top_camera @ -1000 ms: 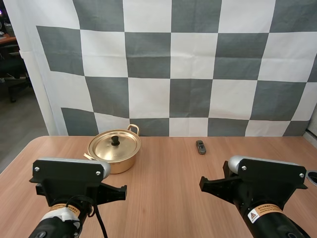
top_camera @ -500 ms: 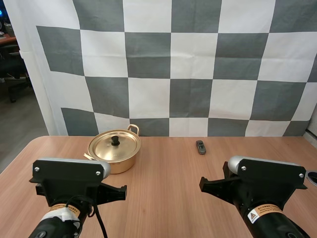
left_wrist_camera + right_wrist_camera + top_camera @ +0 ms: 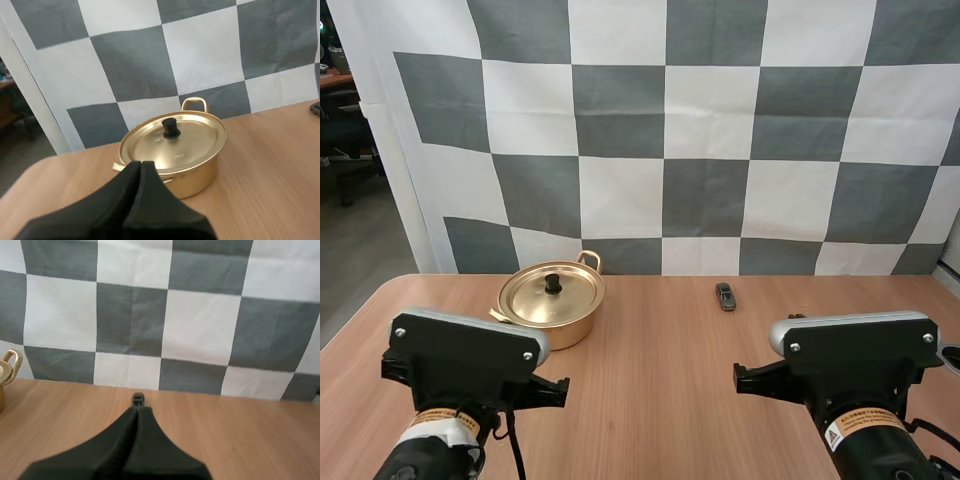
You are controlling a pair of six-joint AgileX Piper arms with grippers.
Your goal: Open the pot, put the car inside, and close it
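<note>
A gold pot [image 3: 552, 308] with two loop handles stands at the back left of the table, its lid [image 3: 551, 292] on, a black knob [image 3: 552, 284] at the centre. A small dark toy car [image 3: 724, 296] lies at the back, right of the middle. In the left wrist view my left gripper [image 3: 141, 165] is shut on nothing, its tips just short of the pot [image 3: 175, 150]. In the right wrist view my right gripper [image 3: 137, 410] is shut, one dark wedge pointing at the car [image 3: 137, 399] just beyond its tips.
The wooden table [image 3: 660, 380] has bare surface between the pot and the car and in front of both. Its left edge curves away near the pot. A gold pot handle [image 3: 10, 365] shows far to the side of the car.
Both arms have shifted slightly near the front of the table; their housings sit a little differently. The pot and the car have not moved.
</note>
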